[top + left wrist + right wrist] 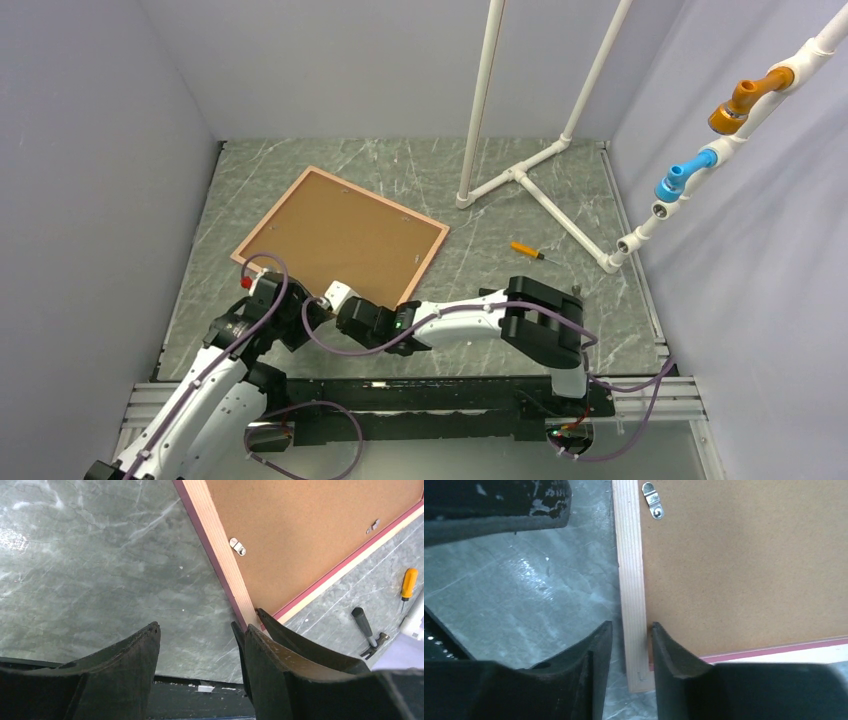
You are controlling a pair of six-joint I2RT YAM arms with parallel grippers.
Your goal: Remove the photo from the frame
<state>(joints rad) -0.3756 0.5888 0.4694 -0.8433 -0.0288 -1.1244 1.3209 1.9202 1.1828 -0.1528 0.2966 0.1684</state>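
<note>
In the middle of the top view, a little left of centre, the frame (423,262) lies flat on the marble table (400,165), turned at a slant, with its back side up. The brown backing board (340,235) fills it, so the photo is hidden in all views.

In the lower middle of the right wrist view, the right gripper (630,626) stands over the pale wooden side of the frame, just above its corner. The jaws are apart, one on each side of the wood. The finger (584,670) at the left of the picture is over the table, with a thin strip of marble between it and the wood. The other one is at the edge of the backing board. The gripper does not clasp the frame.

At the bottom of the left wrist view, the left gripper (200,627) is released and wide, with only table between its fingers, and it grasps nothing. Its finger (272,660) at the right of the picture is at the same corner of the frame. A metal turn clip (237,546) sits on the board in the upper middle. At the right edge, an orange screwdriver (409,582) and a hammer (364,627) lie on the table, apart from the frame.
</note>
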